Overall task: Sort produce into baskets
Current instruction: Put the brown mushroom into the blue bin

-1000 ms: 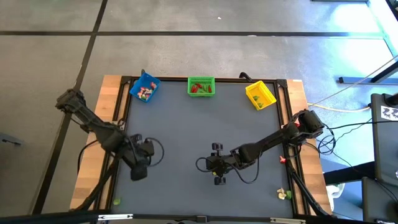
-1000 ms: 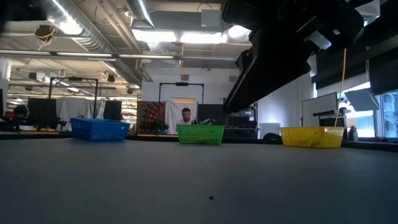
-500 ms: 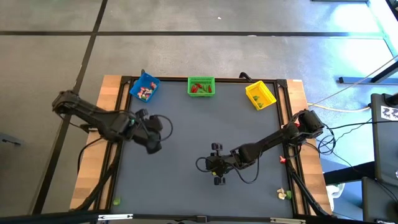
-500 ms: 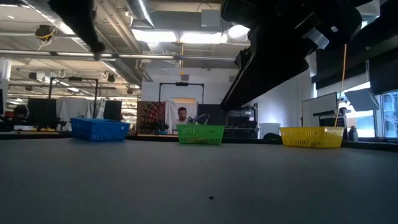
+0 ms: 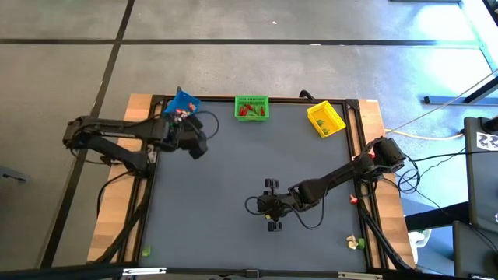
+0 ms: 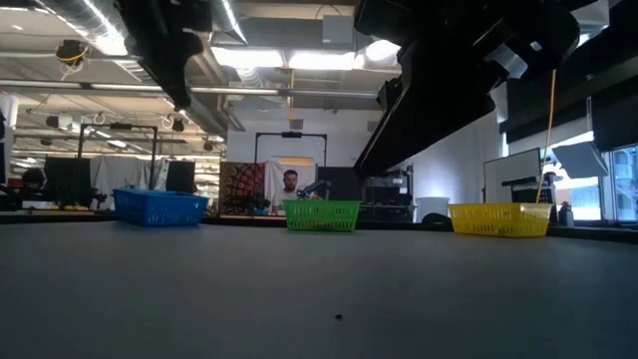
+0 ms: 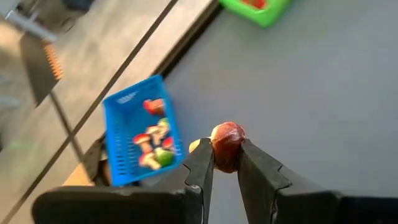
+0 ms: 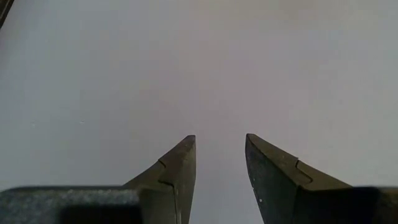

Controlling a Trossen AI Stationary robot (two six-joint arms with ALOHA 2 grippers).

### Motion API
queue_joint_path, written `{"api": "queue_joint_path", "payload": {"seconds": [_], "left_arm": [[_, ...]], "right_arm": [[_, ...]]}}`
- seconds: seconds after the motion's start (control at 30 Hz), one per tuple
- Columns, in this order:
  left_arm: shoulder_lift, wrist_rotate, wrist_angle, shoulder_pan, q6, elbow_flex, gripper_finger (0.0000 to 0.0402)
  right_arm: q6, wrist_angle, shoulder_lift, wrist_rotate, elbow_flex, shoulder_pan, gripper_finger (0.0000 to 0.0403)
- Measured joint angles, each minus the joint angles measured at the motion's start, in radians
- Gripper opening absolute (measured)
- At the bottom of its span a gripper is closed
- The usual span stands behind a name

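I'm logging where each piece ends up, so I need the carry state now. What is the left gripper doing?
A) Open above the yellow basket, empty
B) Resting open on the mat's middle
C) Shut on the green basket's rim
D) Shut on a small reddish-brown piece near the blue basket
D: in the left wrist view the left gripper pinches a small reddish-brown piece, with the blue basket close beside it.

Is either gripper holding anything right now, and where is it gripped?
The left gripper pinches a small reddish-brown produce piece by its sides at the fingertips. The right gripper holds nothing.
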Motion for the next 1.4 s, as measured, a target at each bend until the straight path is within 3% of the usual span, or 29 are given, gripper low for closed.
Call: {"api": "queue_joint_path", "payload": {"seconds": [0.43, 0.7, 1.03, 1.4], "left_arm": [[0.0, -0.009, 0.006, 0.383, 0.121, 0.0, 0.0059], [0.0, -0.008, 0.05, 0.557, 0.196, 0.0, 0.0059], [0.001, -0.008, 0.131, 0.681, 0.243, 0.0, 0.0059], [0.004, 0.035, 0.14, 0.706, 0.259, 0.0, 0.0075]], "right_arm": [[0.024, 0.086, 0.0, -0.018, -0.06, 0.0, 0.0138], [0.024, 0.09, 0.0, -0.018, -0.061, 0.0, 0.0138], [0.024, 0.089, 0.0, -0.018, -0.061, 0.0, 0.0138], [0.024, 0.089, 0.0, -0.017, -0.061, 0.0, 0.0138]]}}
